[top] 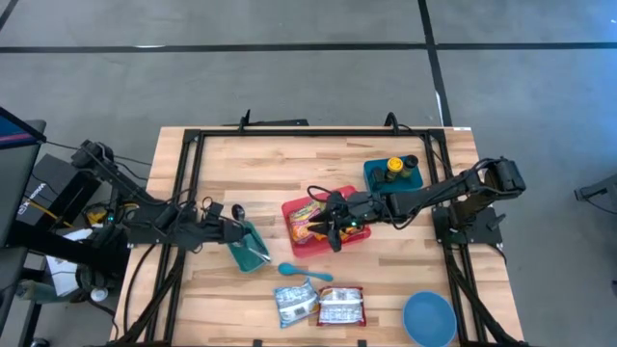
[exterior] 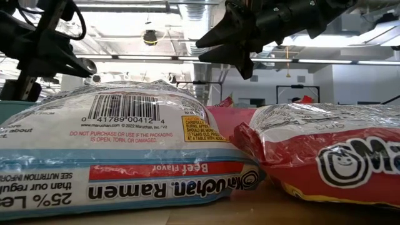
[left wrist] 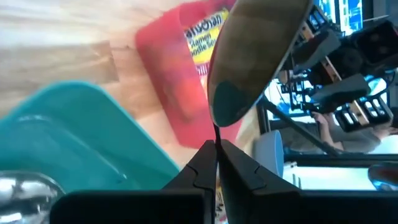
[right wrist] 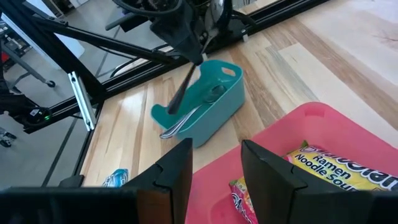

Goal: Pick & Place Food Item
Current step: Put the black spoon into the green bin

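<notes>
The right gripper, jaws half-spread and empty, hangs over the red tray mid-table; the ramen packet lies directly beneath it. The left gripper, clenched on a spoon, sits farther off above the teal bin.

A blue-and-white ramen packet, seen upside down in the low view, reads "Maruchan Ramen", "Beef Flavor", "25% Le…" (cut off), a barcode numbered "0 41789 00412 4" and "DO NOT PURCHASE OR USE IF THE PACKAGING IS OPEN, TORN, OR DAMAGED". The noodle packet in the red tray reads "Ramen Noodle Sou…"
</notes>
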Controlling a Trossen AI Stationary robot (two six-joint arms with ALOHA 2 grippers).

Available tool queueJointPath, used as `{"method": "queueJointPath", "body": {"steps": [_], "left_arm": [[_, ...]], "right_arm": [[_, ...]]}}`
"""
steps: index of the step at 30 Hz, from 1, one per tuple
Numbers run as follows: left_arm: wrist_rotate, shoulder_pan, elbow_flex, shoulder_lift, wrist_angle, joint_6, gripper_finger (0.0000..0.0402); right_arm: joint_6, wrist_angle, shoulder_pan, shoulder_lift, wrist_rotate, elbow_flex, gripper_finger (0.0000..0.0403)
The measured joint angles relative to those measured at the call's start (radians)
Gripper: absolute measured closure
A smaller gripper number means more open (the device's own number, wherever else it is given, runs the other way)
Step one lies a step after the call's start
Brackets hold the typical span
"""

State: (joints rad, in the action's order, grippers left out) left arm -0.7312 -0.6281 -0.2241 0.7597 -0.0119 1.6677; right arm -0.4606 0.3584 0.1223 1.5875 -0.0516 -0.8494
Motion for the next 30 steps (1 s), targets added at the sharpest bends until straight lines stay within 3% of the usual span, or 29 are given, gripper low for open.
{"method": "queueJointPath", "body": {"steps": [7,18,22,30], "left_arm": [[0.006,-0.065,0.000,0.000,-0.007,0.090,0.0398],[0.025,-0.070,0.000,0.000,-0.006,0.091,0.0399],[0.105,-0.070,0.000,0.000,-0.005,0.180,0.0399],[0.165,-0.070,0.000,0.018,-0.003,0.234,0.0399]], "right_arm": [[-0.003,0.000,0.001,0.000,0.003,0.000,0.0272],[-0.003,0.000,0.001,0.000,0.003,0.000,0.0272],[-0.003,0.000,0.001,0.000,0.003,0.000,0.0272],[-0.003,0.001,0.001,0.000,0.003,0.000,0.0272]]}}
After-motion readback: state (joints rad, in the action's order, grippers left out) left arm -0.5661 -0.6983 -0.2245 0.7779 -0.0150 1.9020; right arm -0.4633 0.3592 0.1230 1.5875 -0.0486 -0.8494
